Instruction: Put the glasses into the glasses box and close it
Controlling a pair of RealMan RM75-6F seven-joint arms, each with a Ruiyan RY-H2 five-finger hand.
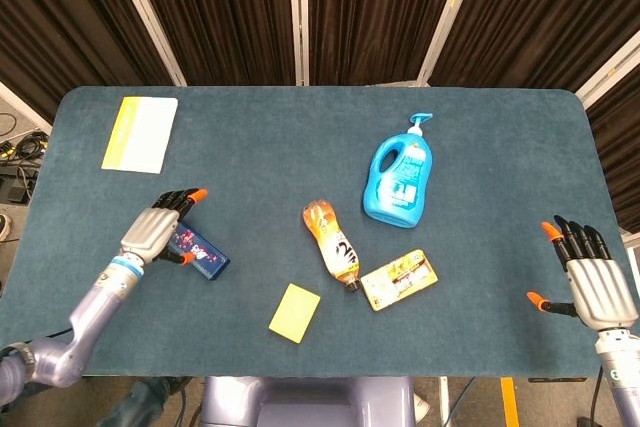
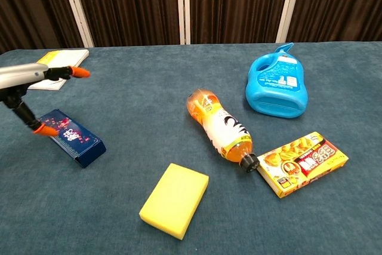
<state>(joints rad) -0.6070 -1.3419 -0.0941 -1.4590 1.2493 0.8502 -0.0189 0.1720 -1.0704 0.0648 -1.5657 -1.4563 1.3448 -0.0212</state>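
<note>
The glasses box (image 1: 204, 257) is a dark blue oblong case with a printed top, lying flat and shut on the table's left side, also in the chest view (image 2: 76, 140). No glasses show in either view. My left hand (image 1: 160, 227) hovers over the box's left end with fingers stretched out and thumb hanging down beside the box, holding nothing (image 2: 27, 82). My right hand (image 1: 590, 275) stands open at the table's right edge, far from the box, and only the head view shows it.
An orange drink bottle (image 1: 333, 244) lies mid-table beside a yellow snack box (image 1: 398, 279). A blue detergent bottle (image 1: 400, 179) lies behind them. A yellow sponge (image 1: 294, 312) sits near the front edge. A yellow-white booklet (image 1: 140, 133) lies at the back left.
</note>
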